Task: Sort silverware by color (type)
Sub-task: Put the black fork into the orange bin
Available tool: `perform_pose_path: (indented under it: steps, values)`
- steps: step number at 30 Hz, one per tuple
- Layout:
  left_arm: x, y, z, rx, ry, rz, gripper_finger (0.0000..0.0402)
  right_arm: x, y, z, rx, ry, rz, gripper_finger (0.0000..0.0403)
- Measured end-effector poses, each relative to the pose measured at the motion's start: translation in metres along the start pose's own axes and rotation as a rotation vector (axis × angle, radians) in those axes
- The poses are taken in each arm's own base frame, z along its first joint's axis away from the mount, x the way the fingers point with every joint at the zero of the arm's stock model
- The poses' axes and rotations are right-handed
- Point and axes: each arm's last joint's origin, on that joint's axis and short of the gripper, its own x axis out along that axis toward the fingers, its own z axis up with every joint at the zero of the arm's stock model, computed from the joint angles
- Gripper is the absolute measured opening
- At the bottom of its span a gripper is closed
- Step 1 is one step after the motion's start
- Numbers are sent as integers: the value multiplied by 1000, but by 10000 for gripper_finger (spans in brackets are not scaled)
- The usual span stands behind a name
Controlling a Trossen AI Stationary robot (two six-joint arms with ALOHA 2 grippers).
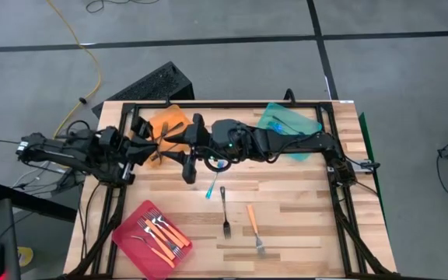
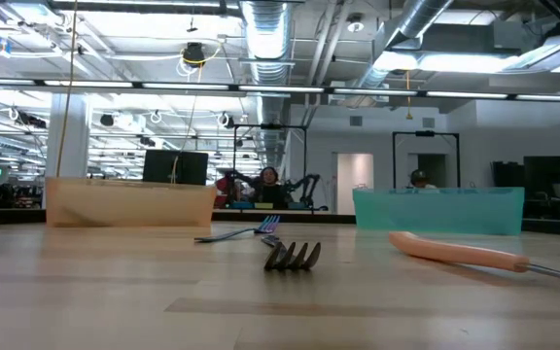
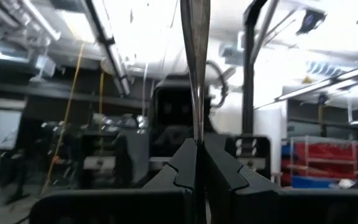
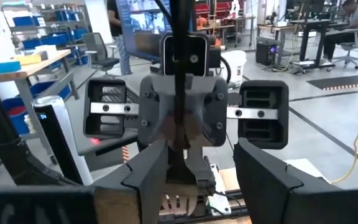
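From above I see the silverware spread over the wooden table (image 1: 302,210). A dark metal fork (image 1: 225,211) lies just below the centre of the frame, tines toward the bottom edge. Just to its right lies an orange-handled fork (image 1: 254,229), also tines down. A blue-handled fork (image 1: 211,187) lies slightly above and left of the dark one. Several orange-handled forks (image 1: 164,231) rest in the pink tray (image 1: 131,241) at the lower left.

In the upper centre, my two arms meet nose to nose. The left gripper (image 1: 155,148) has its fingers pressed together on a thin dark metal fork handle (image 3: 196,68), which stands straight up from between the fingers in the left wrist view. It sits beside the orange tray (image 1: 166,120). The right gripper (image 1: 187,148) faces it, fingers partly open with nothing between them; in the right wrist view, the left arm's wrist fills the gap beyond. The teal tray (image 1: 290,124) sits at the upper right, partly under the right arm.
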Motion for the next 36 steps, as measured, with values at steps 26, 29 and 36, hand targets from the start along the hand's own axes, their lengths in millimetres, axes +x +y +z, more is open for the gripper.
perform_pose_path:
  steps: [26, 29, 36]
  values:
    - [14, 4, -17, -16, 43, -46, 0, -1, 8, -8, 15, 82, 98, 205]
    - [14, 7, -16, -16, 35, -29, 0, -2, 10, -10, 11, 102, 98, 205]
    - [16, 8, -20, -65, 59, -73, 0, -2, 9, -11, 26, 107, 82, 196]
